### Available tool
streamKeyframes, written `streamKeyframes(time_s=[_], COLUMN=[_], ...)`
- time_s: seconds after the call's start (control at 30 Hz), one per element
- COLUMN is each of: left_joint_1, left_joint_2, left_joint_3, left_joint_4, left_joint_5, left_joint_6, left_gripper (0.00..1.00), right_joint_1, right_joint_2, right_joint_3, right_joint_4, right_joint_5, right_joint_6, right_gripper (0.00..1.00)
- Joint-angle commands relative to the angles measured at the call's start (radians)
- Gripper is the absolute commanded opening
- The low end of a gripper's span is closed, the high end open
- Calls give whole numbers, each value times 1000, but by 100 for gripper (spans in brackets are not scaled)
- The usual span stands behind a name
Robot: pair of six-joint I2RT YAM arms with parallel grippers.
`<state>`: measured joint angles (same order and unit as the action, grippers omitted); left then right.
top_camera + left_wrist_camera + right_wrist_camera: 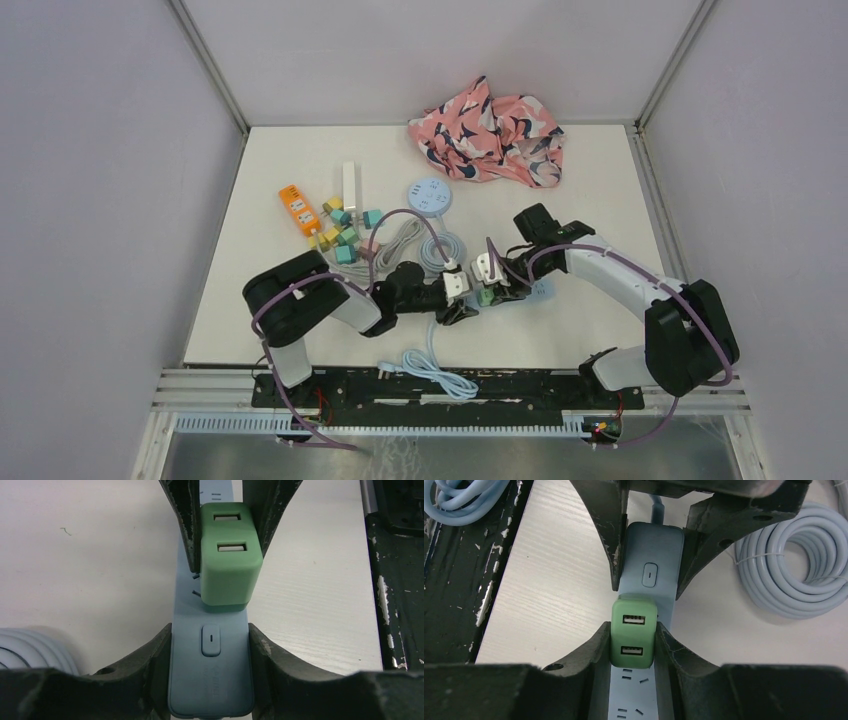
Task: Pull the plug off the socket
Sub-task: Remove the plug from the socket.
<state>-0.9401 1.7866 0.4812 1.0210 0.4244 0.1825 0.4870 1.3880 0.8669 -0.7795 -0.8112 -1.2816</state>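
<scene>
**A:** Is anything sitting inside anything?

**B:** Only the green plug (230,575), a rounded cube pushed into a socket of the pale blue power strip (210,680). Its base sits flush on the strip's face.

**A:** Where is the strip?

**B:** Flat on the white table (600,200), between the two arms. The left gripper (210,635) is closed on the strip's body, with a finger pressed against each long edge, either side of the rocker switch (650,574). The right gripper (633,635) is clamped on the plug's two flanks, just beside the left one.

**A:** And around the strip?

**B:** A coiled grey-blue cable (784,575) lies just beside it on the far side. Well beyond the strip, at the back edge of the table, is a crumpled pink patterned cloth (490,130). Far-left of the strip are a round pale blue socket hub (429,196), a white bar strip (350,185), an orange power strip (299,210) and a cluster of teal and yellow adapters (342,235). Nearer than the strip, a light-blue cable (435,368) trails over the black mounting rail (520,385).

**A:** The room?

**B:** Plain pale walls (100,150) close in on three sides.

**A:** How does the plug look?

**B:** It is matte green and upright. Two USB ports (231,547) sit in a row on its top face.
</scene>
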Motion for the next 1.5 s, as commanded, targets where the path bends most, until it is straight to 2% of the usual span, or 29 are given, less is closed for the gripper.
streamKeyframes(time_s=[0.0, 0.2, 0.37, 0.43, 0.57, 0.73, 0.83, 0.93, 1.0, 1.07, 1.1, 1.17, 1.2, 1.23, 1.33, 1.47], left_joint_1=[9, 9, 8, 10, 36, 84, 93, 94, 92, 88, 86, 82, 81, 81, 82, 95], left_joint_2=[18, 34, 58, 59, 46, 21, 14, 24, 33, 39, 42, 50, 53, 56, 59, 52], left_joint_3=[72, 96, 126, 124, 105, 78, 86, 114, 129, 136, 139, 145, 147, 150, 145, 133], left_joint_4=[-96, -135, -167, -168, -163, -125, -122, -138, -143, -141, -142, -142, -143, -144, -151, -168], left_joint_5=[-16, -11, 7, 10, 34, 80, 102, 100, 97, 96, 94, 93, 95, 96, 93, 94], left_joint_6=[44, 49, 27, 26, 9, -40, -69, -101, -117, -127, -129, -129, -130, -132, -122, -111], left_gripper=[6, 3, 3, 3, 3, 3, 3, 3, 3, 3, 3, 3, 3, 3, 3, 3], right_joint_1=[3, 0, -12, -41, -118, -131, -82, -5, 11, 13, 11, 8, 0, -16, -100, -189], right_joint_2=[-30, -33, -66, -82, -94, -80, -28, 11, 18, 7, -8, -58, -82, -97, -85, -118], right_joint_3=[59, 62, 48, 45, 76, 72, 85, 116, 124, 117, 98, 27, -10, -25, 26, 70], right_joint_4=[-82, -57, 97, 98, -50, -223, -351, -389, -359, -232, -114, 193, 320, 362, 236, 10], right_joint_5=[-168, -350, -266, -249, -207, -201, -240, -299, -361, -397, -386, -291, -224, -186, -205, -239], right_joint_6=[19, 101, 282, 283, 121, -108, -241, -257, -214, -53, 63, 403, 519, 558, 476, 216], right_gripper=[0, 0, 0, 0, 0, 0, 0, 0, 0, 0, 0, 0, 0, 0, 0, 0])
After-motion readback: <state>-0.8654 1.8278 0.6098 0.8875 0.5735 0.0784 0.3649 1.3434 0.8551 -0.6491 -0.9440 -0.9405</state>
